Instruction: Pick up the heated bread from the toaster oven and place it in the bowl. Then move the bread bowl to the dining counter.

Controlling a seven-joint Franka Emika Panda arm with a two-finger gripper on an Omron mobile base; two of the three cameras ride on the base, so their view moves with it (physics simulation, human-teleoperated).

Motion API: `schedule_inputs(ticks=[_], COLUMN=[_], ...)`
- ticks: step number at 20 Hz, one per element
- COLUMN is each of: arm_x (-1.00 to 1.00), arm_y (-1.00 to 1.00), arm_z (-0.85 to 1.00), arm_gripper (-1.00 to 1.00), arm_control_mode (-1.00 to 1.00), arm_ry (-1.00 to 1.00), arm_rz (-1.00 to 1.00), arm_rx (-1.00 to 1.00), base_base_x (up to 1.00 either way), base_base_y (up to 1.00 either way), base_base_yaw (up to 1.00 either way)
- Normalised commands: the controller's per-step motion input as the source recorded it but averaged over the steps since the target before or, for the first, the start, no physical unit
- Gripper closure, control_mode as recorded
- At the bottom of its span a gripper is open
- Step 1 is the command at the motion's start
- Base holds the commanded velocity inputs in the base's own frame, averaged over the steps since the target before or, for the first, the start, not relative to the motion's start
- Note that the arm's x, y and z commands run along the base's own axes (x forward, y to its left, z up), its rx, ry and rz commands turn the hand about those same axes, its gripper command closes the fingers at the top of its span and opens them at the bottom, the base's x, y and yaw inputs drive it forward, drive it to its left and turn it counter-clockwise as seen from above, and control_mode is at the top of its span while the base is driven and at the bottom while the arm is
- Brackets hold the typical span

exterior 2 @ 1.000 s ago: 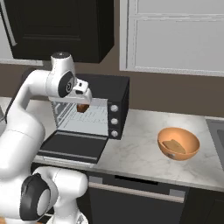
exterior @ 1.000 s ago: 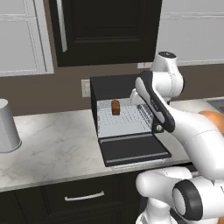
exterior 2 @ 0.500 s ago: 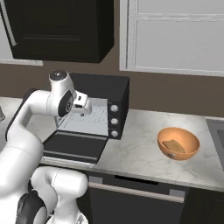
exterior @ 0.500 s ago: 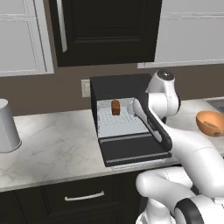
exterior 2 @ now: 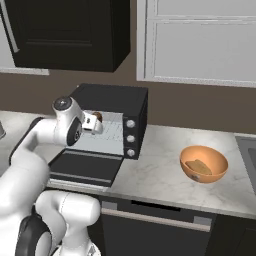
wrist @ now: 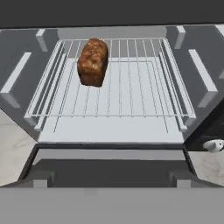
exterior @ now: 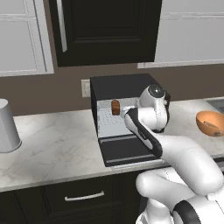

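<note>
The heated bread (wrist: 92, 62) stands upright on the wire rack at the back left of the toaster oven (exterior: 127, 87), whose door (wrist: 109, 168) lies dropped open. The bread (exterior: 115, 107) also shows inside the oven in the left base view. My gripper (exterior 2: 95, 123) hangs at the oven mouth, over the door and short of the bread (exterior 2: 98, 116). It is open and holds nothing. The orange-brown bowl (exterior 2: 203, 164) sits on the worktop to the right of the oven, with a flat brown piece inside. The dining counter is out of view.
A grey canister (exterior: 6, 127) stands at the far left of the marble worktop (exterior: 57, 148). Dark and white wall cabinets hang above the oven. A sink edge (exterior 2: 247, 150) shows at the far right, beyond the bowl.
The arm has sunk lower in front of the oven, bringing the hand level with the rack opening. Bread, bowl and oven have not moved.
</note>
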Motion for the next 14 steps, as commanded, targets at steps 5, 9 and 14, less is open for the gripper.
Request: schedule_inputs(ticks=[5, 9, 14], arm_x=[0.59, 0.63, 0.58], arm_y=[0.02, 0.0, 0.0], arm_z=[-0.23, -0.2, -0.21], arm_gripper=[-1.0, -1.0, -1.0], arm_control_mode=[-1.0, -1.0, -1.0], arm_ry=[-0.01, 0.0, 0.0], arm_rz=[-0.04, -0.03, -0.03], arm_rx=[0.0, 0.0, 0.0], base_base_x=[0.0, 0.0, 0.0], base_base_y=[0.0, 0.0, 0.0], base_base_yaw=[0.0, 0.0, 0.0])
